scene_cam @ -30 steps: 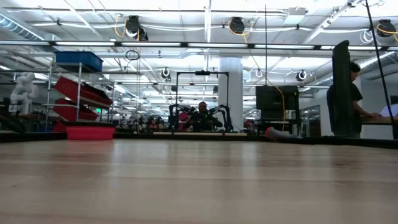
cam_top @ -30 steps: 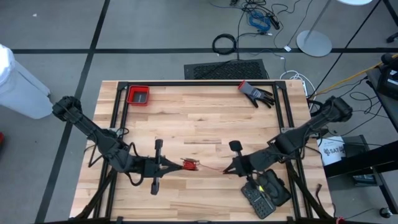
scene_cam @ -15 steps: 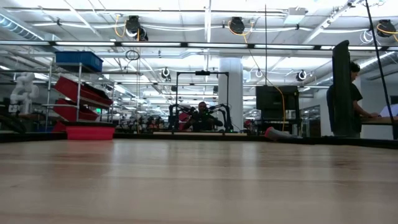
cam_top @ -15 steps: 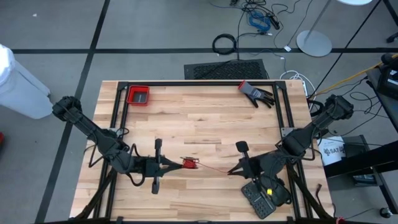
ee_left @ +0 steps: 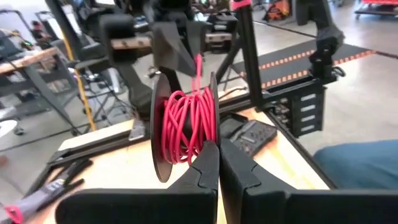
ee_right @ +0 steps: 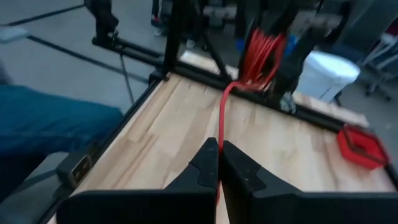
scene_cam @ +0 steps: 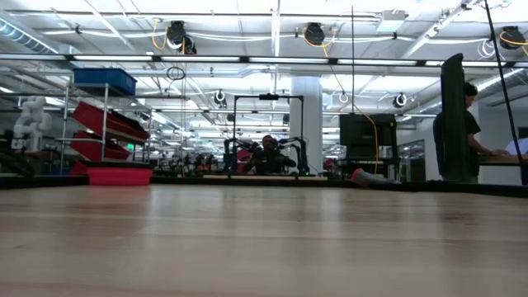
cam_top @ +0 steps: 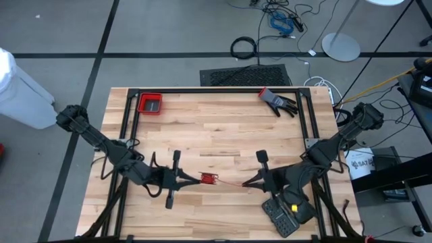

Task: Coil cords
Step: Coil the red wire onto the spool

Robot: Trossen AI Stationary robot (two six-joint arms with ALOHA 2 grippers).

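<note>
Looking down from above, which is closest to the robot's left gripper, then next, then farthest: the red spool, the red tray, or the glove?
From the left gripper:
1. Red cord spool, right at its fingertips.
2. Red tray, at the table's far left corner.
3. Glove, far right edge.

High view is looking straight down on the whole table [cam_top: 223, 128], both arms reaching in from 9 and 3 o'clock. Low view is sitting at tabletop level, facing across the wood into the room. Left wrist view is facing the red cord spool [ee_left: 186, 127] close up; right wrist view is sharing that spool, farther off.
</note>
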